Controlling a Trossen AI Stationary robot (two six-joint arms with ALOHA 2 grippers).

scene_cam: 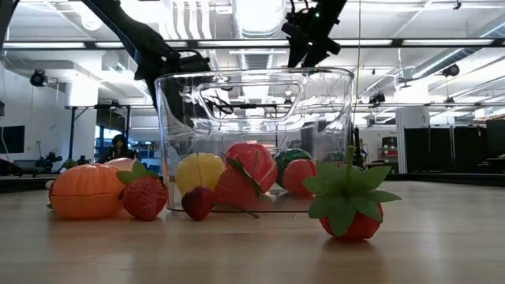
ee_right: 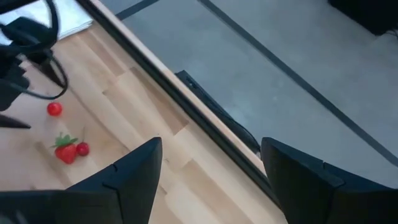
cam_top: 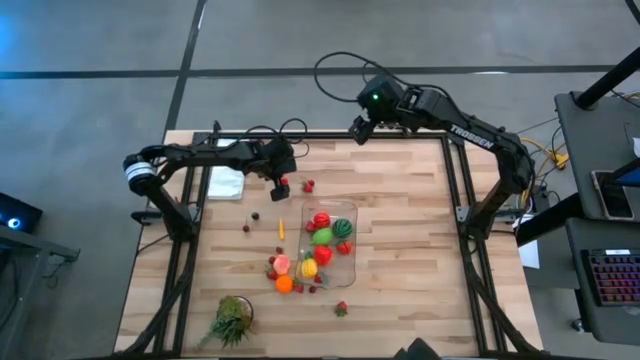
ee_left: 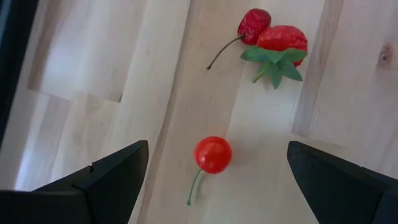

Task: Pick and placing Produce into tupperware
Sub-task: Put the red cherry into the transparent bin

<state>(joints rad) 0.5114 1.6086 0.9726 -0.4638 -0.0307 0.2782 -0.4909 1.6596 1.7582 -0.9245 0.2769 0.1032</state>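
Parted left gripper point(ee_left: 211, 180) jaws frame a cherry point(ee_left: 212, 155) hidden in the low view.

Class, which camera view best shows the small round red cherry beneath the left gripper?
The left wrist view: the small round red cherry shows clearly between the jaws, stem visible. High view shows a speck; right wrist a dot; low view none.

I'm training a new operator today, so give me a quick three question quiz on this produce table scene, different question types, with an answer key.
1. True or false: the left gripper is shut on the cherry.
2. Which lies outside the tupperware? A: the watermelon slice. B: the orange.
3. Fill in: the right gripper hangs over the table's ___ edge, away from the produce.

Key: 1 false, its fingers stand open on either side of the cherry, apart from it. 2 B. 3 far.
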